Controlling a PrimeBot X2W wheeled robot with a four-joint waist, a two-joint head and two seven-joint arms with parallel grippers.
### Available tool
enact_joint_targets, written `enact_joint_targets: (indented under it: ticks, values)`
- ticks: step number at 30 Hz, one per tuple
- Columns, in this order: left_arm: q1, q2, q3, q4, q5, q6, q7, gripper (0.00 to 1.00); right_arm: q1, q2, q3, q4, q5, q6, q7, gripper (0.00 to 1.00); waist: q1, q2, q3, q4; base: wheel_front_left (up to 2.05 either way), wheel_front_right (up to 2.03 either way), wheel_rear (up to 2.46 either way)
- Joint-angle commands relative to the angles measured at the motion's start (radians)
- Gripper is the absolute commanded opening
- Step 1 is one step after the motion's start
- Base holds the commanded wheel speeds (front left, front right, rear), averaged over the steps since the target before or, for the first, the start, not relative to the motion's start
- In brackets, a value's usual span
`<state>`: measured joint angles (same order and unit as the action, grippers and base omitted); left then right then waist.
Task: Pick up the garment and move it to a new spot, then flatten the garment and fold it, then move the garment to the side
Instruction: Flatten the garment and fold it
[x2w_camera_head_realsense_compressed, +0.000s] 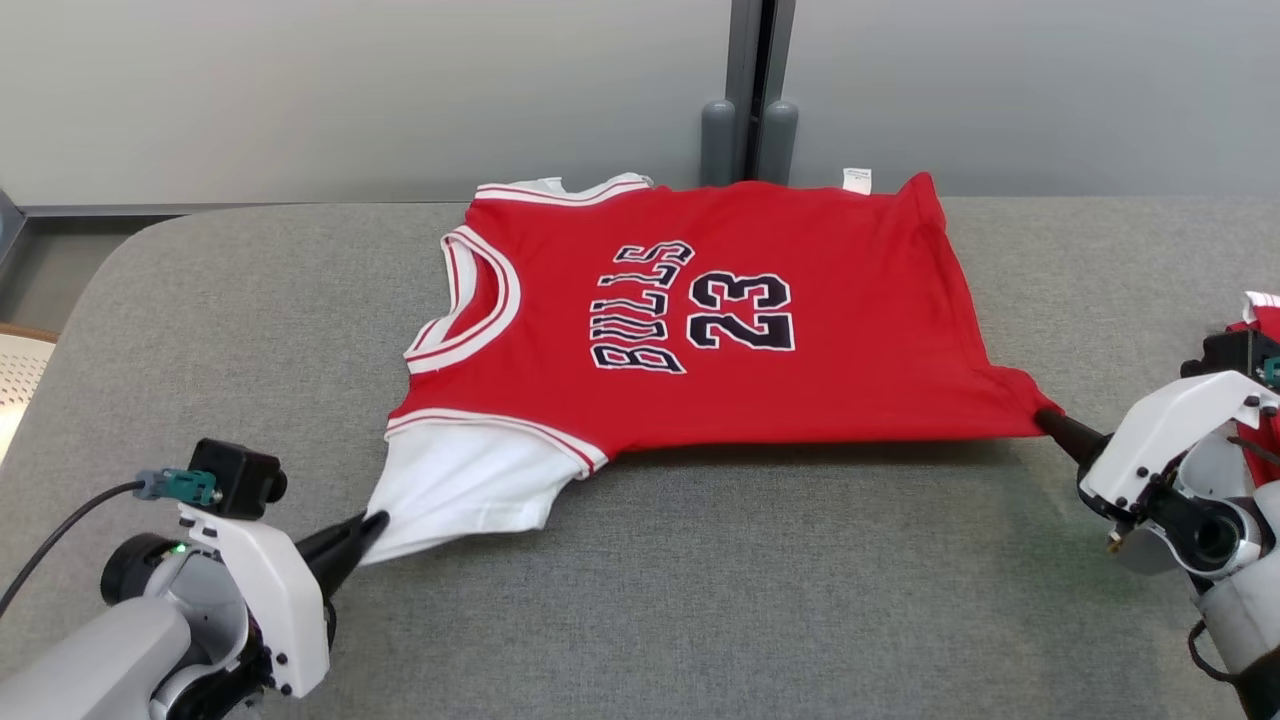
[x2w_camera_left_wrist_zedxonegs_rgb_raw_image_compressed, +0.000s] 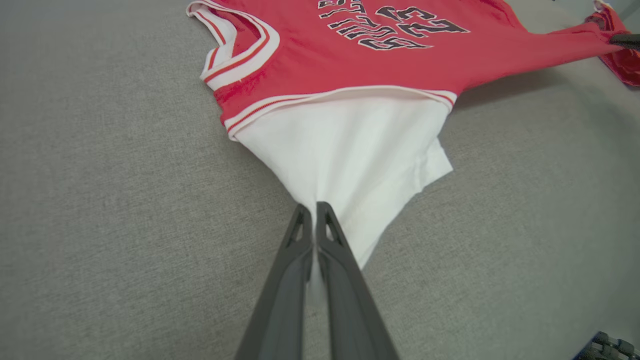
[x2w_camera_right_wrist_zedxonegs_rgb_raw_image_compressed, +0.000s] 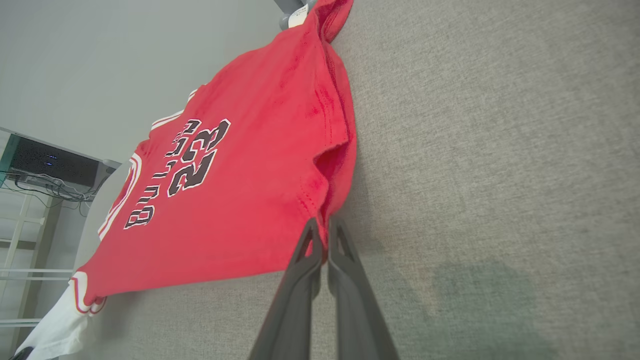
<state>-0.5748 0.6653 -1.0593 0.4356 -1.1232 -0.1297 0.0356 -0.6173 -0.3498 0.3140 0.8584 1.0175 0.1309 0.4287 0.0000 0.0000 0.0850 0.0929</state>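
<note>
The garment (x2w_camera_head_realsense_compressed: 740, 340) is lying stretched across the bench's (x2w_camera_head_realsense_compressed: 700, 620) far middle, left fingers (x2w_camera_head_realsense_compressed: 340, 550) pinching its white sleeve, right fingers (x2w_camera_head_realsense_compressed: 1065, 432) pinching a red hem corner, so flattening is looking nearly done, with folding and the sideways move not yet started.

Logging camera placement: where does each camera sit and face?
Head view: from the head, down over the jersey on the table; left gripper lower left, right gripper right.
Left wrist view: from that wrist along its fingers, pinching the white sleeve.
Right wrist view: from that wrist along its fingers, pinching the red hem.
All share the jersey's 23 print.
</note>
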Motion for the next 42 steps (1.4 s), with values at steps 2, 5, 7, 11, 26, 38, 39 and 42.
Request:
enact_joint_targets:
  ticks: [2, 5, 7, 11, 26, 38, 39, 42]
  values:
    - [0.023, 0.038, -0.024, -0.052, -0.05, -0.001, 0.027, 0.0, 0.033, -0.03, 0.014, -0.024, 0.014, 0.0, 0.033, 0.0, 0.0, 0.0, -0.007, -0.002, 0.0, 0.0, 0.0]
    - [0.03, 0.083, -0.049, -0.119, -0.105, -0.001, 0.049, 0.0, 0.058, -0.059, 0.029, -0.049, 0.031, 0.0, 0.085, 0.0, 0.0, 0.0, -0.011, -0.003, 0.0, 0.0, 0.0]
    - [0.033, 0.106, -0.062, -0.152, -0.13, -0.001, 0.053, 0.0, 0.072, -0.074, 0.031, -0.057, 0.045, 0.0, 0.121, 0.0, 0.0, 0.0, -0.014, -0.004, 0.0, 0.0, 0.0]
    - [0.039, 0.138, -0.086, -0.194, -0.173, -0.001, 0.064, 0.0, 0.099, -0.098, 0.031, -0.076, 0.071, 0.0, 0.192, 0.0, 0.0, 0.0, -0.022, -0.005, 0.0, 0.0, 0.0]
    - [0.076, 0.278, -0.176, -0.358, -0.272, -0.001, 0.19, 0.0, 0.221, -0.174, 0.002, -0.175, 0.091, 0.0, 0.45, 0.0, 0.0, 0.0, -0.058, -0.014, 0.0, 0.0, 0.0]
    - [0.102, 0.324, -0.192, -0.433, -0.29, -0.001, 0.226, 0.0, 0.291, -0.173, -0.085, -0.308, 0.015, 0.0, 0.568, 0.0, 0.0, 0.0, -0.058, -0.025, 0.0, 0.0, 0.0]
    - [0.097, 0.321, -0.19, -0.432, -0.29, -0.001, 0.221, 0.0, 0.291, -0.165, -0.097, -0.316, 0.007, 0.0, 0.571, 0.0, 0.0, 0.0, -0.057, -0.026, 0.0, 0.0, 0.0]
    - [0.077, 0.314, -0.183, -0.431, -0.29, -0.001, 0.212, 0.0, 0.285, -0.148, -0.134, -0.343, -0.025, 0.0, 0.58, 0.0, 0.0, 0.0, -0.055, -0.028, 0.0, 0.0, 0.0]
